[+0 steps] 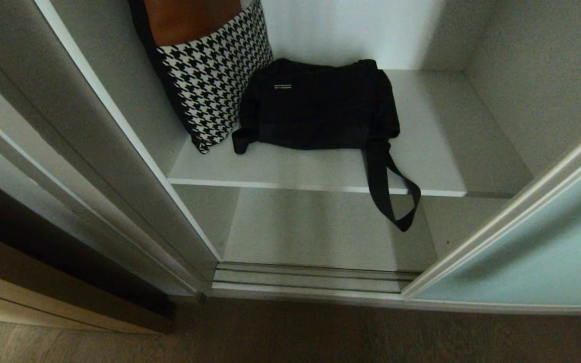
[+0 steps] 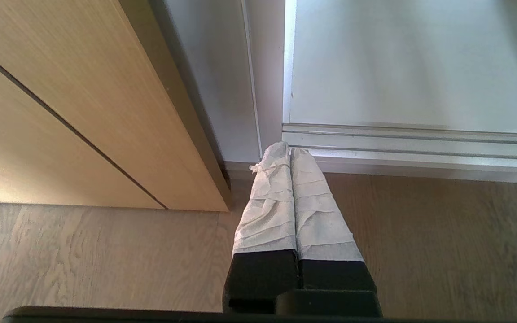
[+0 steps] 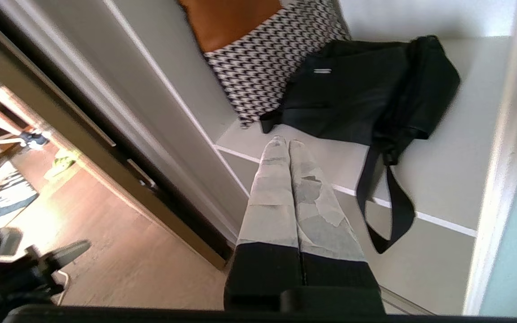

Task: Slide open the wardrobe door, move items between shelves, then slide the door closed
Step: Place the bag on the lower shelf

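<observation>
The door (image 1: 532, 252) stands slid aside at the lower right of the head view, leaving the wardrobe open. The bag (image 1: 321, 103) lies flat on the shelf (image 1: 437, 151) in the upper middle of the frame, touching a houndstooth cushion (image 1: 210, 75) at its left; its strap (image 1: 391, 196) loops over the shelf's front edge and dangles.

The bag looks light, soft and floppy, so it will likely sag and fold when lifted. The bunched top edge or the strap's root seems the surest place to pinch; the loose loop may swing and snag.

The right gripper (image 3: 284, 143) hovers before the shelf edge, fingers pressed together and empty. The left gripper (image 2: 289, 150) is closed too, parked low near the floor track (image 2: 411, 143).
</observation>
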